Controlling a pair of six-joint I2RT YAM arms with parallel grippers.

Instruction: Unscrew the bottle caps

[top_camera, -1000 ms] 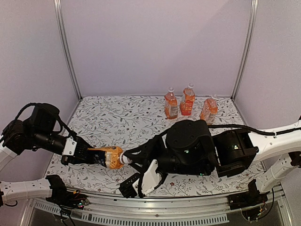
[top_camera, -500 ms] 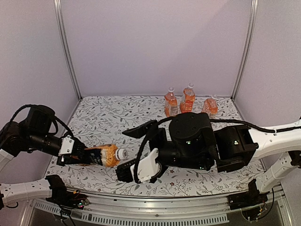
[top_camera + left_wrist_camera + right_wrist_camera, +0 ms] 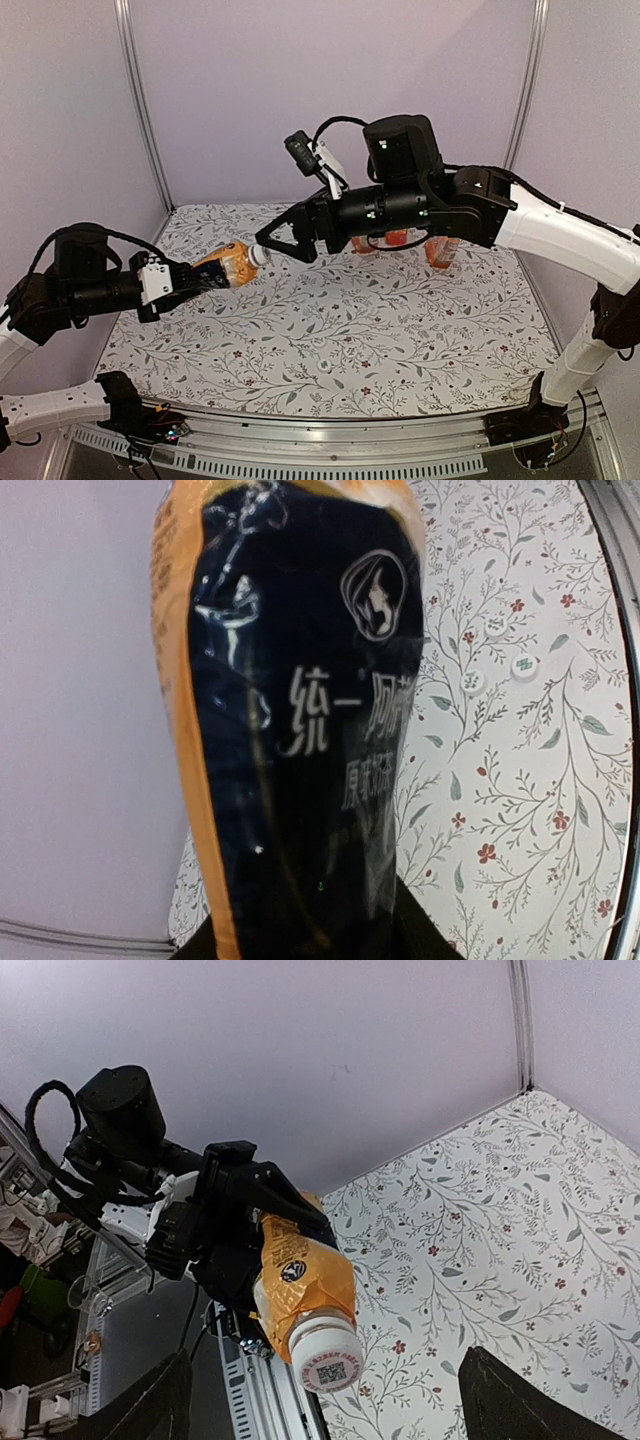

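The left tool (image 3: 178, 282) clamps the dark-labelled bottle (image 3: 226, 266) by its body, raised above the desk (image 3: 400, 340) near the left edge. Its white cap (image 3: 257, 257) is aimed at the right tool (image 3: 273, 245), seemingly to brace the bottle for twisting. That tool is spread wide just beside the cap, gripping nothing. Other bottles (image 3: 443, 246) stand at the far edge.

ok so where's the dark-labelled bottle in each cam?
Top external: left of centre, the dark-labelled bottle is held tilted above the table, its white cap pointing right.
Left wrist: the bottle fills the left and middle of the picture, label facing the camera.
Right wrist: lower centre, the bottle points its cap at the camera.
Shared landmark: the floral tablecloth, seen in all three.
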